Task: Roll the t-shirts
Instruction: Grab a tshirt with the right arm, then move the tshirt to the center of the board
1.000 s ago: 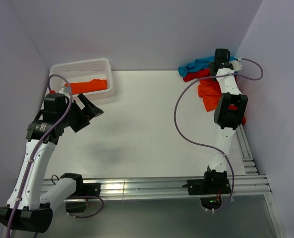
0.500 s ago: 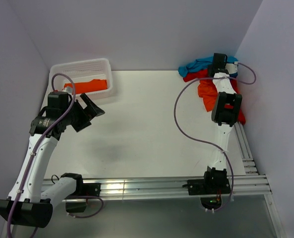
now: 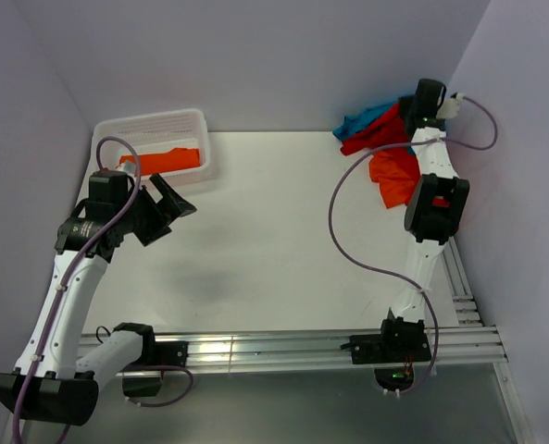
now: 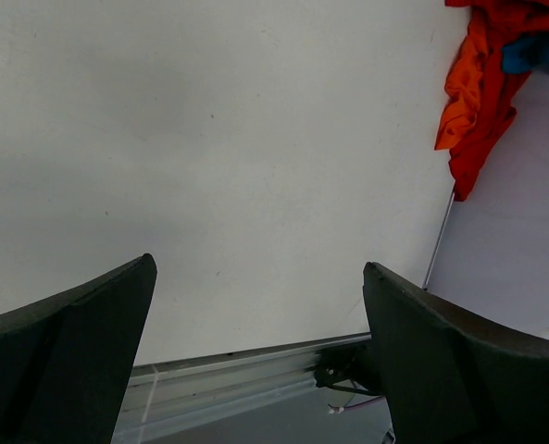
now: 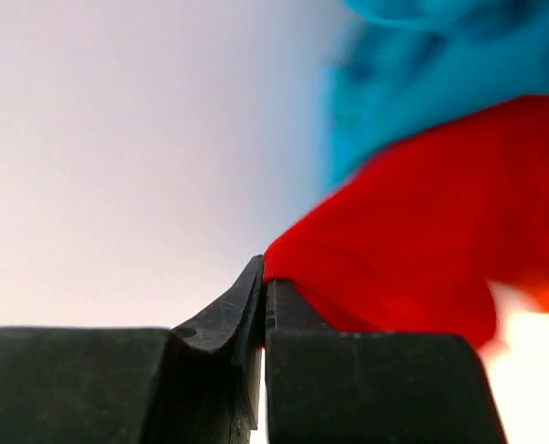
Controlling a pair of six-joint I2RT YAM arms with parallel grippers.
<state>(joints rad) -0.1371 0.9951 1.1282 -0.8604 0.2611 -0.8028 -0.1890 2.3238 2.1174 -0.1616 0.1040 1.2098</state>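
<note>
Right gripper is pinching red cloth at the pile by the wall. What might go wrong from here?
1. The right gripper grips only a thin edge of the red t-shirt, so the cloth may slip free under a pull.
2. The teal t-shirt and orange t-shirt lie bunched against it and may drag along.

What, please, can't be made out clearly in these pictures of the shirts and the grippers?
- Right wrist view: the red t-shirt and teal t-shirt are blurred, too close to the lens; which part the right gripper pinches is unclear.
- Top view: that gripper's fingertips are hidden under its own wrist.
- Top view: the orange t-shirt sits behind the basket wall; rolled or not, unclear.
- Left wrist view: the shirt pile is cut off by the top edge.
</note>
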